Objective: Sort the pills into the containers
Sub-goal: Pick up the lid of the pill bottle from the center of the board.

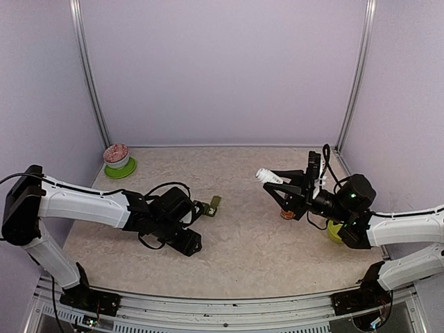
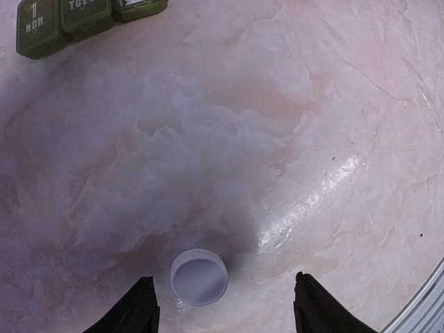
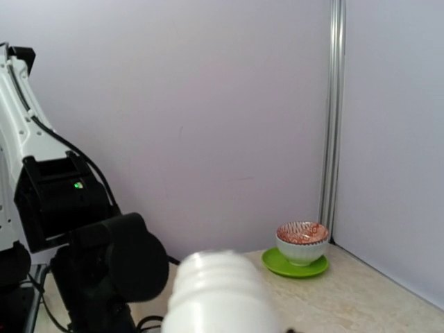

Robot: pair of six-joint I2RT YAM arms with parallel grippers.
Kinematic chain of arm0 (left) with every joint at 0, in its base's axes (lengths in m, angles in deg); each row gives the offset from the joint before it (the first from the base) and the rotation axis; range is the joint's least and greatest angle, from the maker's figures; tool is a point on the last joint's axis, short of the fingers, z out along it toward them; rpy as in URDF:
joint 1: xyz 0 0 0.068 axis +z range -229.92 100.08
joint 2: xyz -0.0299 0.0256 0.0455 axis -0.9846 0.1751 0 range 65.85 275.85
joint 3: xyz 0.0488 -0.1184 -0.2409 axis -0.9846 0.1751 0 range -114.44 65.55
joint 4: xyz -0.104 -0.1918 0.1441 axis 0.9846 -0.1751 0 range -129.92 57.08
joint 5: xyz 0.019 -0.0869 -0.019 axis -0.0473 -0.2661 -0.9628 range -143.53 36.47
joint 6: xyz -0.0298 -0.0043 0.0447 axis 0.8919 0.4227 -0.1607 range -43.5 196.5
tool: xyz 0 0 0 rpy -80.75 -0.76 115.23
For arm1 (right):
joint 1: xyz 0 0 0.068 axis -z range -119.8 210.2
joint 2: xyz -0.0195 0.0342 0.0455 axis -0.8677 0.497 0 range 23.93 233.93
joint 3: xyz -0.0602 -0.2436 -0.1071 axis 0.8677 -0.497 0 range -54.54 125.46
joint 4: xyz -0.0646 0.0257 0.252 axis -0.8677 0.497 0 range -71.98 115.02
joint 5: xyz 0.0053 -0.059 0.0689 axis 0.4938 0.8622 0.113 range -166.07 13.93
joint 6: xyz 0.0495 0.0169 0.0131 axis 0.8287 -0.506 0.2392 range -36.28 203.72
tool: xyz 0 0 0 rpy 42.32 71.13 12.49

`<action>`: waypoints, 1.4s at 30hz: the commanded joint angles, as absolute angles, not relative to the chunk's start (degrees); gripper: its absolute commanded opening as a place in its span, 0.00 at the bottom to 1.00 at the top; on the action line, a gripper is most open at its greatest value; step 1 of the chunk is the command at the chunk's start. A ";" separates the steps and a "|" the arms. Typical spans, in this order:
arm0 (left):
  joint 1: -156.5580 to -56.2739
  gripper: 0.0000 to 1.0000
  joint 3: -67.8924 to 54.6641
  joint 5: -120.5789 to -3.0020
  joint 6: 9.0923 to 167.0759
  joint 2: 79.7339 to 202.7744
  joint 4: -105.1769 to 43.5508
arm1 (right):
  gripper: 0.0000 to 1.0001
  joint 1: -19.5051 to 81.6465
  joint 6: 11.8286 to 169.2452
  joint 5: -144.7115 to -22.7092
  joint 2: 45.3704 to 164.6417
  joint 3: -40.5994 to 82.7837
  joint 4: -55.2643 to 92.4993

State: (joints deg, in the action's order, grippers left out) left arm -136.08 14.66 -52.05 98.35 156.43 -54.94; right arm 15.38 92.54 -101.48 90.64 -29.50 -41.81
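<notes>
Left hand [image 2: 223, 277] released, jaws apart, pointing down at the desk [image 2: 312, 139]. White cap [image 2: 199, 276] lies flat on the desk between its fingers [image 2: 142, 309], nearer one finger than the other, with a gap on both sides and no contact. Containers [image 2: 66, 21] sit at the top-left corner of the left wrist view, well apart from the cap. Lids reading MON and TUE are down; third compartment is cut off by the frame edge. Overhead, the strip lies mid-desk, just beyond the left arm's wrist. Right hand [image 1: 279, 186] clenched on a white bottle [image 1: 264, 176], held off the desk, lying roughly sideways, threaded neck toward the left arm. Right wrist view shows that neck close up and blurred. Patterned bowl [image 1: 116, 155] on green saucer [image 1: 121, 168] in the far-left corner.
</notes>
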 commanded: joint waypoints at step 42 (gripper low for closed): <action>-135.20 0.38 13.84 -52.08 94.32 163.10 -55.51 | 0.23 15.68 91.63 -101.12 88.48 -30.72 -39.03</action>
